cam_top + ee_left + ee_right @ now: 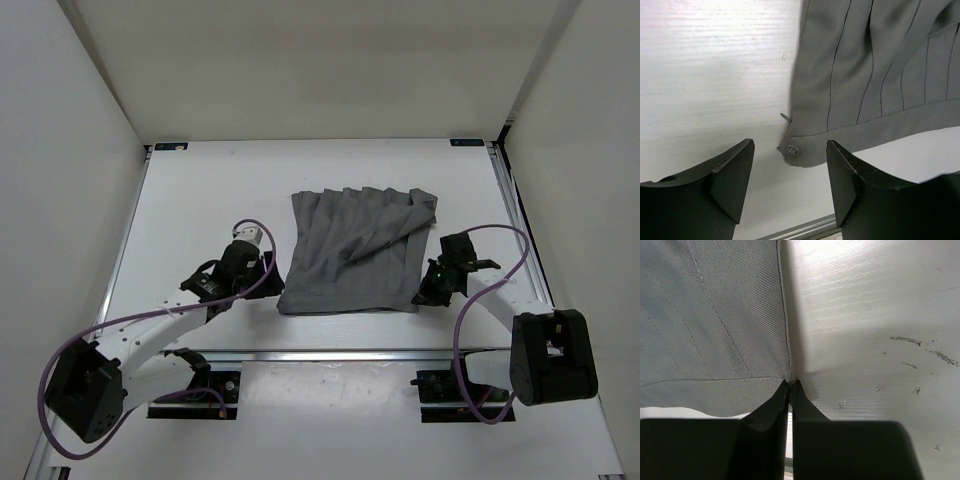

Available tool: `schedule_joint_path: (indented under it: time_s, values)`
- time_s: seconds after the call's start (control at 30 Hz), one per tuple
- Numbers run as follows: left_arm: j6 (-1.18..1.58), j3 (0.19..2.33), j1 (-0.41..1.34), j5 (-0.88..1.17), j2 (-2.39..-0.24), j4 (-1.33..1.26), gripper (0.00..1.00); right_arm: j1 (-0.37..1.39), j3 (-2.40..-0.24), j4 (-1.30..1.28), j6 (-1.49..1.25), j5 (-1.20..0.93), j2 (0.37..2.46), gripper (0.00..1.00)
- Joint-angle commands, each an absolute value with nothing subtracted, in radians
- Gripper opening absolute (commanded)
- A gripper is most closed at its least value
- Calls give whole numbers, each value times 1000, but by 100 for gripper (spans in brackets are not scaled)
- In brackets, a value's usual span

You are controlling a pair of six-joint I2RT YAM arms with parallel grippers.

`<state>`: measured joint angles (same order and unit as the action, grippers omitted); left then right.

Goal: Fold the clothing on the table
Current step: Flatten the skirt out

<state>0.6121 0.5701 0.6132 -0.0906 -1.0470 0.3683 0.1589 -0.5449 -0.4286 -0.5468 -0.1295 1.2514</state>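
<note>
Skirt [355, 250] flat mid table [200, 190]; right gripper [790, 385] pinched shut on its near corner, left gripper [790, 150] wide open, empty, astride the other corner, so I'd close it deep on the waistband [880, 132], then lift both evenly.

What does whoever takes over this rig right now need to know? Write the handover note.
Skirt: flat on the table, with one flap lying diagonally across it from the far right corner.
Left gripper: open, fingers either side of the near left waistband corner, not gripping.
Right gripper: shut at the near right corner; cannot tell if it pinches fabric.
Done: no tidy fold yet.
Left: secure both near corners, then fold.
</note>
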Motion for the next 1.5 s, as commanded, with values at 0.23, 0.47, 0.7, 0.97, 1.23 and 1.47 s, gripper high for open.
schedule_joint_path:
  time_s: [0.23, 0.47, 0.7, 0.97, 1.23, 1.47]
  values:
    - [669, 515, 650, 34, -1192, 229, 70, 169, -566, -486, -526, -92, 1247, 0]
    - [709, 431, 676, 61, -1247, 98, 68, 167, -565, -480, -529, -100, 1241, 0]
    - [715, 390, 700, 63, -1362, -50, 13, 169, -558, -471, -532, -118, 1227, 0]
    - [588, 589, 629, 2, -1230, 194, 0, 97, -678, -521, -466, -101, 1204, 0]
    - [471, 771, 577, -78, -1197, 362, 0, 69, -776, -555, -428, -97, 1200, 0]
    - [420, 973, 499, -14, -1200, 397, 0, 107, -897, -462, -397, -81, 1077, 0]
